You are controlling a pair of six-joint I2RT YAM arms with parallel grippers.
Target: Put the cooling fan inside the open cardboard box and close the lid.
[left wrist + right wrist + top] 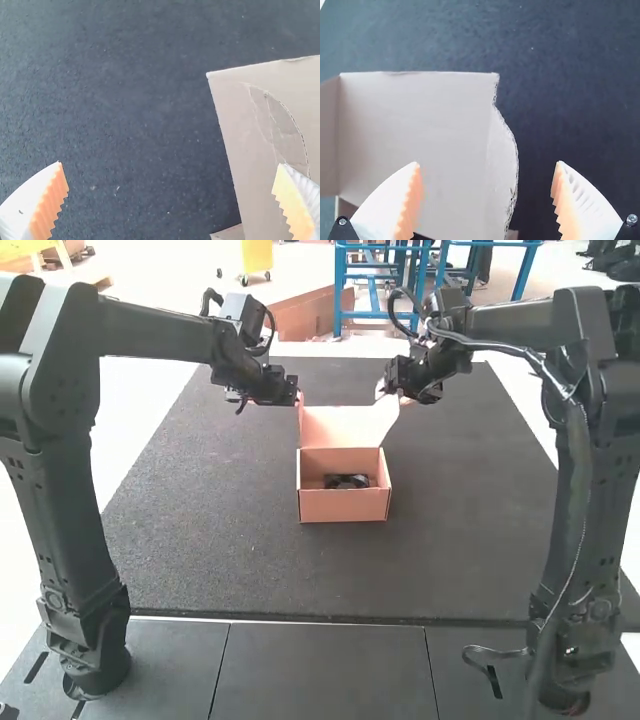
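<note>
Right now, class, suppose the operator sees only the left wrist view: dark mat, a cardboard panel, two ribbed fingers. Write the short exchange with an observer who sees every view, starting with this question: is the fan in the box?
Observer: Yes, the cooling fan lies on the floor of the open cardboard box.
Operator: Is the lid shut?
Observer: No, the lid stands up at the box's far side.
Operator: Where is the other arm?
Observer: The right claw is open at the lid's upper right corner, with cardboard between its fingers.
</note>
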